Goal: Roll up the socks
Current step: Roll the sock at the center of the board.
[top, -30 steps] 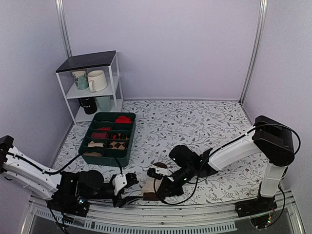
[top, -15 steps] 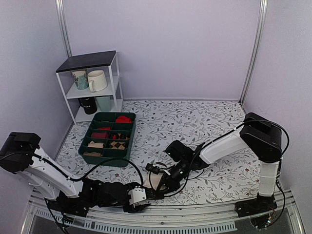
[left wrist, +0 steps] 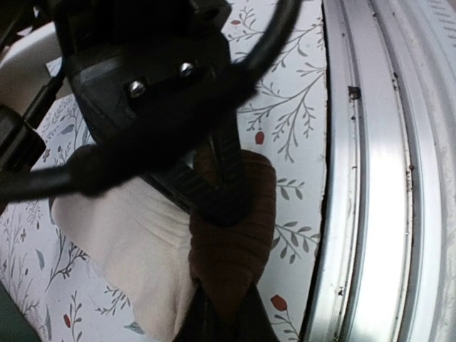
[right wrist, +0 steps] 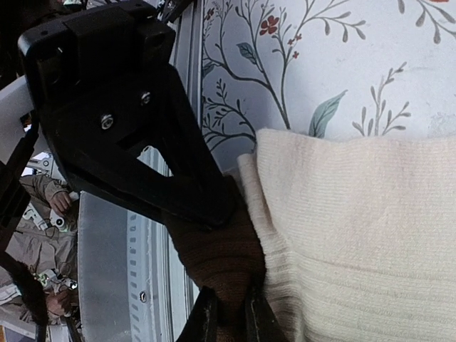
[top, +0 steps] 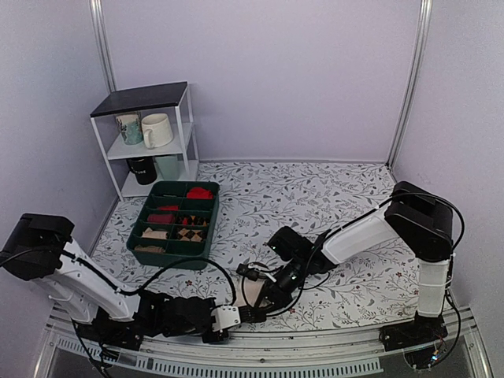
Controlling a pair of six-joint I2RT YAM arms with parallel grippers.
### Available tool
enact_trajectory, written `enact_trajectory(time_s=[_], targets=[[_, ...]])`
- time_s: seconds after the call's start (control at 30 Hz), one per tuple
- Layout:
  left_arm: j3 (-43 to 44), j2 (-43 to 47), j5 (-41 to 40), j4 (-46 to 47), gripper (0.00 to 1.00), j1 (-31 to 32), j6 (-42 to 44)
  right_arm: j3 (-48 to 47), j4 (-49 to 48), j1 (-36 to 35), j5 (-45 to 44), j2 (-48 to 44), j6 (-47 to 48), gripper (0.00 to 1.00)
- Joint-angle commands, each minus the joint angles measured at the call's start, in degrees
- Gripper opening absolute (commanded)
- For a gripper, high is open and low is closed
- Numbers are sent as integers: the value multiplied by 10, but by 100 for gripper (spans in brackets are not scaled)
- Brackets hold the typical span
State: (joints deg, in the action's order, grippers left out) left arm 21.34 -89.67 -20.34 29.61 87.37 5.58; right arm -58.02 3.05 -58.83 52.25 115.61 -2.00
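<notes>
Socks [right wrist: 356,235] pinched by left end effector [left wrist: 226,249], right end effector [right wrist: 222,267].

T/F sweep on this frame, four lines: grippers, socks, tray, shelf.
1. The left gripper and the right gripper both pinch the dark brown end of the cream ribbed socks. True.
2. The socks lie inside the dark green compartment tray. False: they lie on the floral table cover beside the near metal rail, apart from the tray.
3. The tray holds red rolled socks in a far compartment. True.
4. The cream mug stands on the black top of the white shelf unit. False: it stands on the shelf below that top.
</notes>
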Motion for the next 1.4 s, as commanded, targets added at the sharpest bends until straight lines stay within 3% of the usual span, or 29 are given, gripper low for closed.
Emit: enact_trajectory(time_s=[0.0, 0.23, 0.33, 0.47, 0.57, 0.77, 0.87, 1.37], targets=[[29, -15, 28, -28, 0, 8, -8, 23, 83, -1, -82, 39, -3, 12], [21, 11, 103, -88, 0, -25, -117, 47, 10, -1, -135, -60, -1, 35], [13, 14, 142, -100, 0, -40, -154, 102, -88, -1, -178, -130, 7, 39], [14, 10, 215, -118, 0, -70, -177, 228, -279, -15, -219, -225, 87, 40], [12, 5, 249, -117, 0, -91, -192, 276, -356, -34, -254, -266, 139, 45], [25, -24, 296, -125, 0, -121, -207, 265, -343, -72, -264, -241, 214, 49], [29, -34, 310, -127, 0, -127, -211, 258, -348, -91, -293, -215, 232, 61], [22, -36, 322, -119, 0, -135, -223, 231, -296, -107, -312, -152, 241, 60]])
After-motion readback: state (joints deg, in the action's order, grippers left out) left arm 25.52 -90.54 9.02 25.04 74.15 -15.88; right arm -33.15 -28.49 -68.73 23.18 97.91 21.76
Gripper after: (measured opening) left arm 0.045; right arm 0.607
